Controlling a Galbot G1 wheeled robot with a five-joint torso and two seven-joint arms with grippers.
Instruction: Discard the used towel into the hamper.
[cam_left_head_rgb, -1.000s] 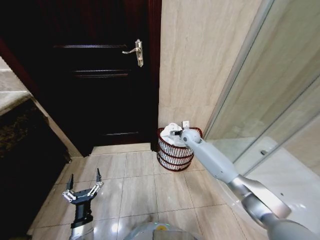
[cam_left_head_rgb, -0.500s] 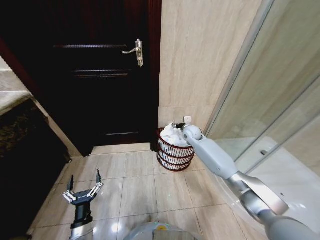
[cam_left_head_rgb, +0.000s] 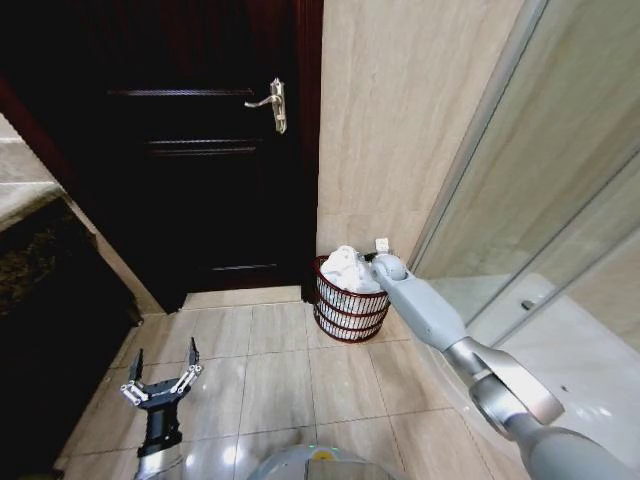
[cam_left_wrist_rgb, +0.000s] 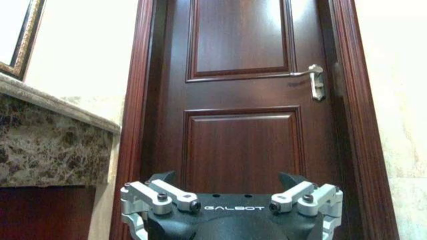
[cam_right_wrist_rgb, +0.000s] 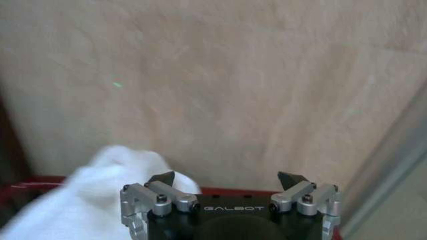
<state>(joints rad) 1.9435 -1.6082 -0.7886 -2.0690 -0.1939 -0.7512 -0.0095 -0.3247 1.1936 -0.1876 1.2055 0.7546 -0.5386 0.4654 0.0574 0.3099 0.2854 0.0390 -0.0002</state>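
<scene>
The white towel (cam_left_head_rgb: 348, 268) sits heaped in the hamper (cam_left_head_rgb: 345, 312), which stands on the tiled floor (cam_left_head_rgb: 280, 370) in the corner beside the dark door (cam_left_head_rgb: 200, 150). The right gripper (cam_right_wrist_rgb: 227, 181) hangs at the hamper's far rim, jaws wide and empty; lifting clear straight up would avoid snagging cloth. The hamper stands upright, mouth up; the bunched towel shows no clear long axis. The left gripper (cam_left_head_rgb: 160, 377) waits low, jaws spread
</scene>
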